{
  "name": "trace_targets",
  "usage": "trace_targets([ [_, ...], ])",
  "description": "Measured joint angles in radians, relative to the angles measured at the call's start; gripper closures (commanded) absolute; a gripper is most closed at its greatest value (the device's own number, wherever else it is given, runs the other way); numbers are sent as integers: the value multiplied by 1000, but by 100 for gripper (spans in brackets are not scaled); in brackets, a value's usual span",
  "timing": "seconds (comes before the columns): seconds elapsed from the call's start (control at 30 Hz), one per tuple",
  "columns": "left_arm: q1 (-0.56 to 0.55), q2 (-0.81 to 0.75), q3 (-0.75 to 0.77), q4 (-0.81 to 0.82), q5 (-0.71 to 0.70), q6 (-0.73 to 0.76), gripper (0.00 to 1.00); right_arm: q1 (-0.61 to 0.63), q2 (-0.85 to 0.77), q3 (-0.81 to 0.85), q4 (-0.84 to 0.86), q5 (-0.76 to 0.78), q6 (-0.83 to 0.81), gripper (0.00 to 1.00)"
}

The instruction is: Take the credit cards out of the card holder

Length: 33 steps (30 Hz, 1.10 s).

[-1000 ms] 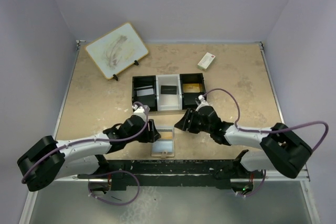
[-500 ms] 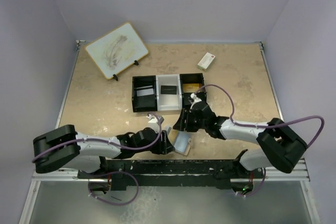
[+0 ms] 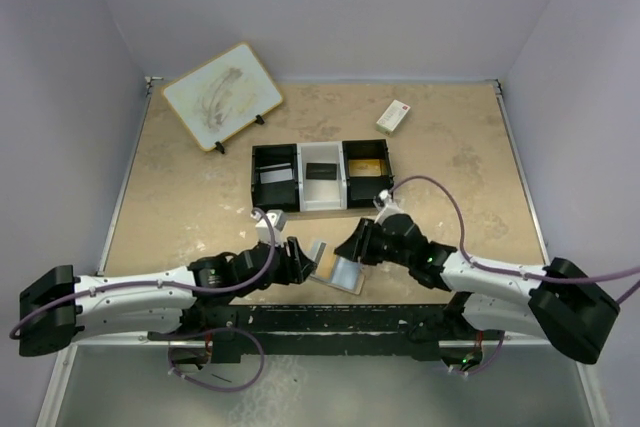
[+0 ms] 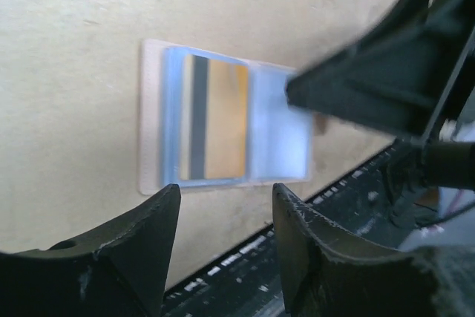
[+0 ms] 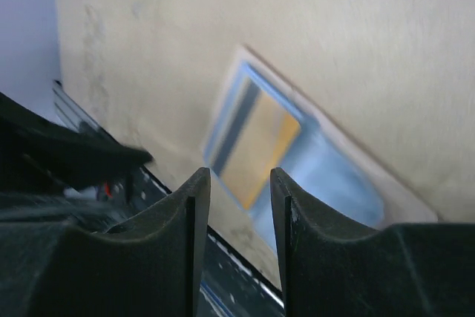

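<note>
Two robot arms reach inward from opposite sides, each stretched low and nearly flat. The left claw [image 3: 300, 259] points right, its two fingers spread wide with nothing between them (its wrist view shows the gap plainly). The right claw [image 3: 350, 245] points left, close by and facing it, fingers parted more narrowly, gripping nothing.

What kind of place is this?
Probably not a house: it looks like a robot test booth. Plain walls box in a table, a left arm and right arm are bolted at its near edge, and a few props lie out, like the card holder and a tray.
</note>
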Motion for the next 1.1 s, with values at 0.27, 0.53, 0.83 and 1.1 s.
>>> trace_targets([
  [0.27,160,127,11,-12,10,71,39,102,56,-112,84,23,174,64],
  [0.53,167,236,117,24,64,142,52,102,142,-119,162,27,208,68],
  [0.83,173,333,159,43,119,196,61,93,223,-166,291,27,267,74],
  [1.1,174,460,158,150,161,201,81,56,295,-177,404,-3,287,80],
])
